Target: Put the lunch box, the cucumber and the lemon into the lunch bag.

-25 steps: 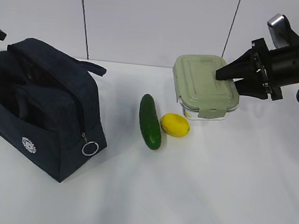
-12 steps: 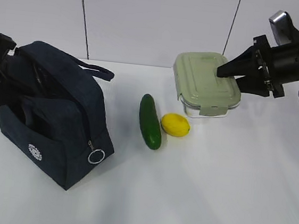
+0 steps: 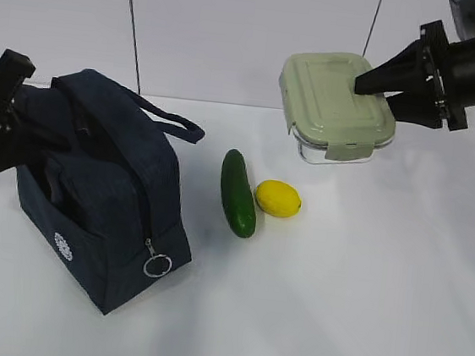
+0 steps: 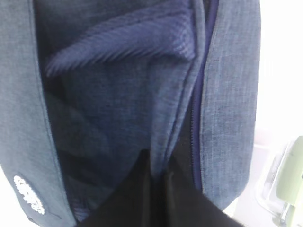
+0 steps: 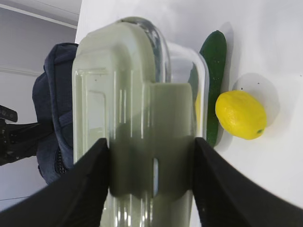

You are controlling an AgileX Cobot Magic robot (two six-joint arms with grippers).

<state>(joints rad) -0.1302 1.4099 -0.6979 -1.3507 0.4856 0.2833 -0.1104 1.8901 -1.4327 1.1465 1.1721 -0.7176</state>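
The dark navy lunch bag [image 3: 98, 206] stands at the left, its top slightly open. My left gripper [image 3: 13, 116] is shut on a fold of fabric at the bag's opening; in the left wrist view the black fingertips [image 4: 158, 165] pinch the cloth [image 4: 118, 94] beside the zipper. My right gripper [image 3: 372, 94] is shut on the lunch box [image 3: 334, 107], which hangs tilted above the table at the back right. The fingers [image 5: 90, 170] clamp its sage-green lid and glass base [image 5: 128, 85]. The cucumber [image 3: 238, 193] and lemon [image 3: 278, 198] lie side by side mid-table.
The white tabletop [image 3: 334, 307] runs to a pale panelled wall [image 3: 236, 33] behind. The bag's handle [image 3: 171, 120] loops out toward the cucumber, and its ring zipper pull [image 3: 158, 265] hangs at the front corner.
My right gripper has raised the lunch box off the table. My left gripper has closed on the bag's edge, and the bag has shifted to the right and forward.
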